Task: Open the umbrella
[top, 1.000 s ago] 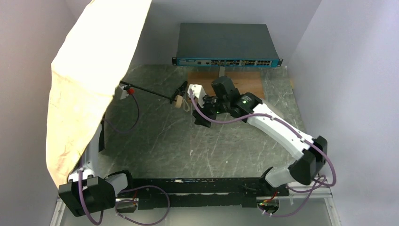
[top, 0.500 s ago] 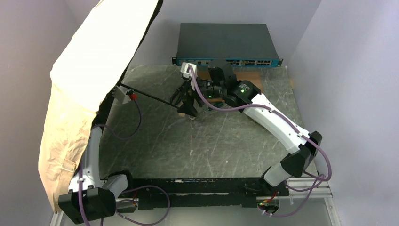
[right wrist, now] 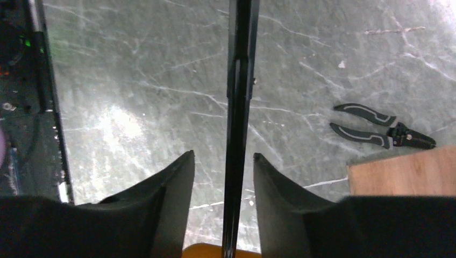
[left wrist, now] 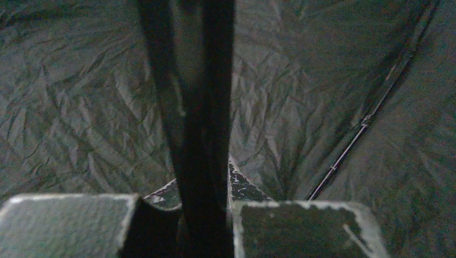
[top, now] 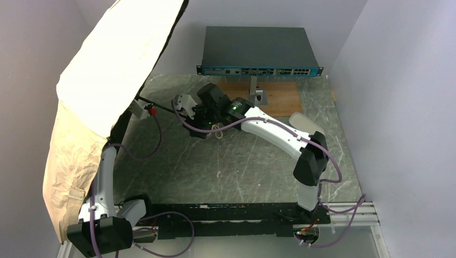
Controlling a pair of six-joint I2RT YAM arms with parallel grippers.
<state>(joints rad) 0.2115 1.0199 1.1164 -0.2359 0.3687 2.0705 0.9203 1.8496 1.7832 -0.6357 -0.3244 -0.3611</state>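
Observation:
The umbrella's pale gold-beige canopy (top: 107,80) stands spread at the far left and hides most of my left arm. Its thin black shaft (top: 166,109) runs out from under the canopy toward the table's middle. My left gripper (left wrist: 183,201) is under the canopy, shut on the shaft (left wrist: 201,134), with black lining (left wrist: 80,107) and a metal rib (left wrist: 349,145) behind it. My right gripper (top: 200,124) is open astride the shaft (right wrist: 239,80), with a gap on each side between its fingertips (right wrist: 223,156). The beige handle (right wrist: 209,251) shows at that view's bottom edge.
A network switch (top: 259,51) stands at the back, with a wooden board (top: 282,97) and a small stand (top: 257,95) before it. A beige sleeve (top: 304,121) lies behind my right arm. Black pliers (right wrist: 382,126) lie on the marble table (top: 242,166). Walls close in on both sides.
My right gripper has moved left along the shaft, from beside the handle toward the canopy. The canopy has shifted, and its lower edge now hangs farther left.

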